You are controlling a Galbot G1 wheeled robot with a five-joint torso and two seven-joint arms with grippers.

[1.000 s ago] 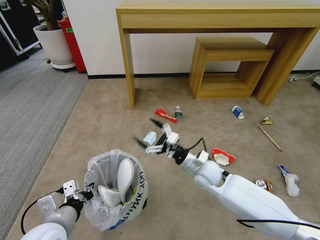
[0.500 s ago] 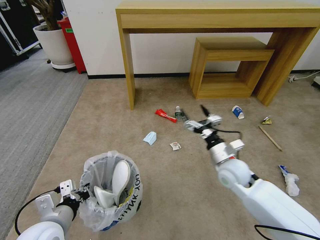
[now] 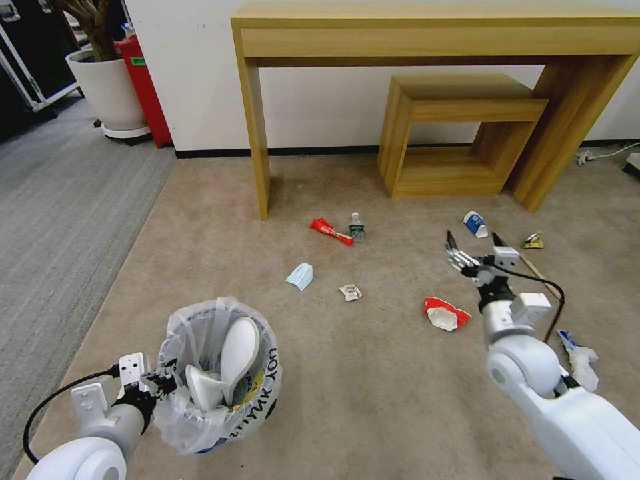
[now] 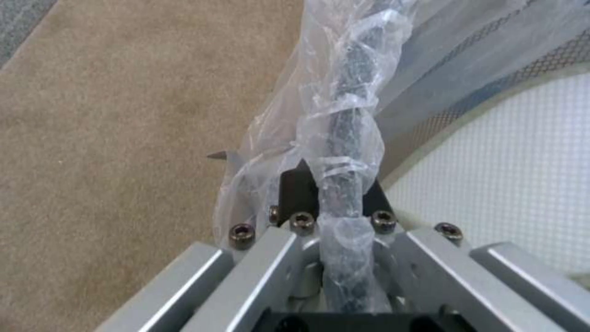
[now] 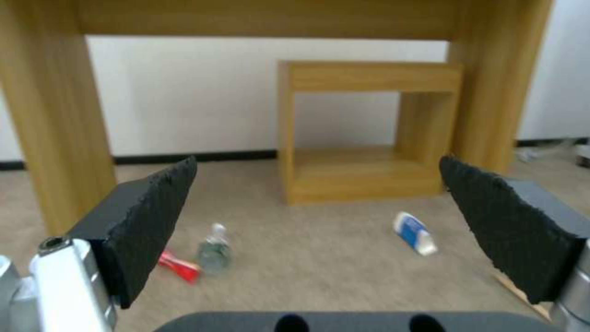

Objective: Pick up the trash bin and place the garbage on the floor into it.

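Down at the near left, the left hand (image 3: pixel 155 385) is clamped on the bag-wrapped rim of the trash bin (image 3: pixel 257 393), and the left wrist view shows that crinkled plastic pinched right between its fingers (image 4: pixel 295 193); the bin sits on the beige floor (image 3: pixel 373 400) just to this hand's right, two white slippers (image 3: pixel 237 353) standing up inside it. Beyond the bin and further right lie a blue mask (image 3: pixel 301 275) and a small white scrap (image 3: pixel 351 292), with a red wrapper (image 3: pixel 331 231) and a small bottle (image 3: pixel 358 227) farther off, close to the leg of the tall wooden bench (image 3: pixel 427 33). On to the right hand (image 3: pixel 475 248): it hangs above the carpet with its black pads spread wide and nothing between them. A red-and-white carton (image 3: pixel 445 313) lies just nearer than this hand and slightly to its left, the blue-white paper cup (image 3: pixel 475 224) just beyond its fingertips, the wooden stick (image 3: pixel 541 275) and a small crumpled wrapper to its right, crumpled paper (image 3: pixel 579 363) beside its arm
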